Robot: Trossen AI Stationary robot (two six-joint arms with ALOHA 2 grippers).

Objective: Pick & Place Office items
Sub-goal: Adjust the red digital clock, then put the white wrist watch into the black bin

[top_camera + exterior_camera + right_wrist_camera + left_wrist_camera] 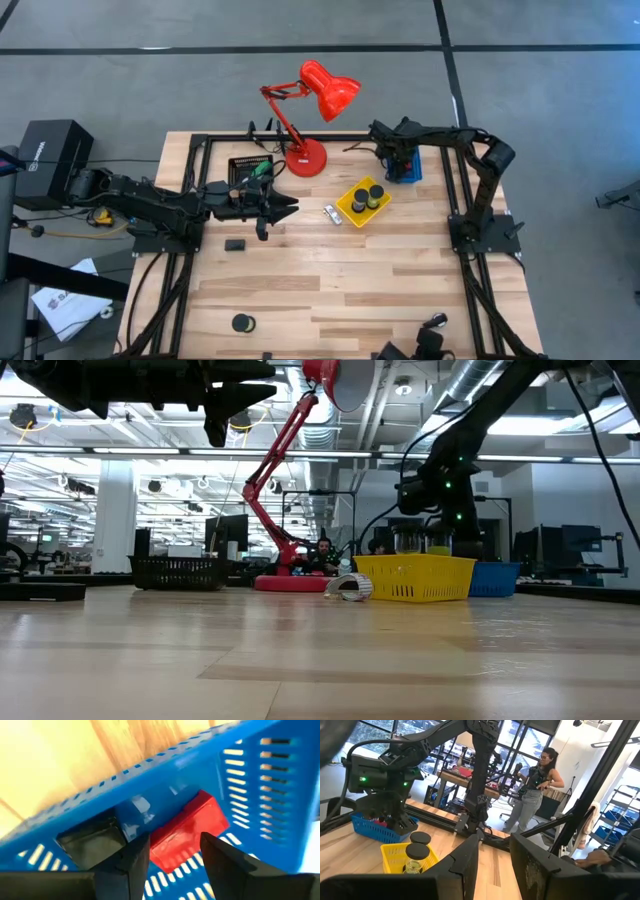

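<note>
Here we judge the work to be at a picking step: the right gripper (402, 162) hangs over the blue tray (413, 173) in the upper right of the high view, its fingers closed on a red block. The right wrist view shows what the overhead cannot: the red block (187, 836) held between the fingers and a black block (92, 840) lying inside that tray, just beside them. Next, we think, the arm must lift the red block clear of the tray wall.

The left gripper (283, 209) sits mid-left of the high view, released and empty, near the black tray (249, 168). The high view shows what is left loose: a black block (235, 244) below it, a black-lidded jar at lower left, a silvery clip (332, 214) just beside the yellow tray (352, 214). The left wrist view reveals a person (534, 790) standing beyond the table.
</note>
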